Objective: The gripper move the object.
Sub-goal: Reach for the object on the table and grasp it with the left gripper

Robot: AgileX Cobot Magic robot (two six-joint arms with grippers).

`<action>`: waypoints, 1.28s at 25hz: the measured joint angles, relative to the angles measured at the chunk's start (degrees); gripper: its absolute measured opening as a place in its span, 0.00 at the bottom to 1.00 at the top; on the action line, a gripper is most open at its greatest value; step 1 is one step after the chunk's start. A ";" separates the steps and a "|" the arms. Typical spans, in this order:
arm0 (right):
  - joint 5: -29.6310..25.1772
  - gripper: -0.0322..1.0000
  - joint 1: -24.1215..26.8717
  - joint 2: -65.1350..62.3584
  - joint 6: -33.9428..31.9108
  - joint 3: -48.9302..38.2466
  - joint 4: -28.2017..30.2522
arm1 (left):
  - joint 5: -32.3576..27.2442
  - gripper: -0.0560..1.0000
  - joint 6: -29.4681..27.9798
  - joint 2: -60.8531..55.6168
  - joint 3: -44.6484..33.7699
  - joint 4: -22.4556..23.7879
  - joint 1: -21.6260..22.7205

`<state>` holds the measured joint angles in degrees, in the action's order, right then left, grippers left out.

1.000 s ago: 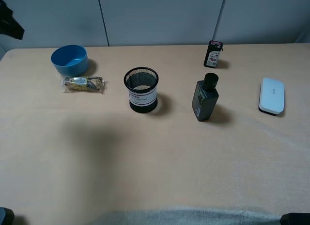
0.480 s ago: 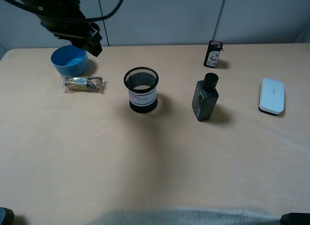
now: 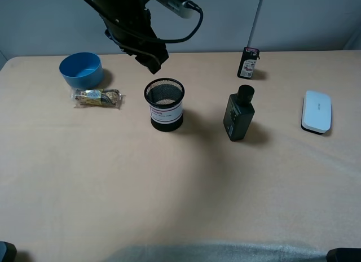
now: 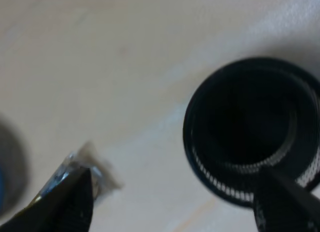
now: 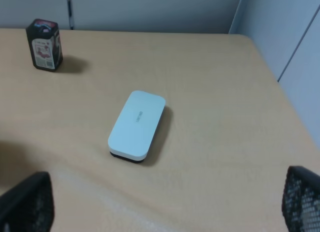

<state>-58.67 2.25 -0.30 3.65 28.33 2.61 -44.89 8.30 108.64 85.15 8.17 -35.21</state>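
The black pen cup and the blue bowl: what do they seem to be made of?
Pen cup: likely black metal wire mesh; fine holes show across its wall, and a white, paper-like label band wraps it.
Blue bowl: probably plastic, smooth and fairly matte, in one even colour; ceramic cannot be excluded.

Left wrist view is coming out all blurry, so the pen cup (image 4: pixel 245 117) is looking smeared, the fingers (image 4: pixel 65 207) of the left gripper (image 4: pixel 175 209) are covering part of its rim and most of the snack wrapper (image 4: pixel 85 159), and its label (image 3: pixel 165 112) print is not showing.
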 joint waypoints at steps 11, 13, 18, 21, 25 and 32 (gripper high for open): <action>0.00 0.70 0.00 0.00 0.00 0.00 0.00 | 0.74 0.75 -0.52 7.82 2.42 -0.01 -0.80; 0.00 0.70 0.00 0.00 0.00 0.00 0.00 | 0.85 0.75 -0.57 9.78 2.99 -0.05 -0.80; 0.00 0.70 0.00 0.00 0.00 0.00 0.00 | 1.20 0.75 -1.10 11.68 3.25 -0.23 -0.80; 0.00 0.70 0.00 0.00 0.00 0.00 0.00 | 1.89 0.75 -1.34 12.77 3.25 -0.23 -0.80; 0.00 0.70 0.00 0.00 0.00 0.00 0.00 | 2.06 0.75 -1.53 14.09 3.25 -0.25 -0.80; 0.00 0.70 0.00 0.00 0.00 0.00 0.00 | 2.61 0.75 -1.69 16.70 3.25 -0.25 -0.80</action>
<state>-58.67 2.25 -0.30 3.65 28.33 2.61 -42.28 6.61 125.33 88.40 7.93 -36.01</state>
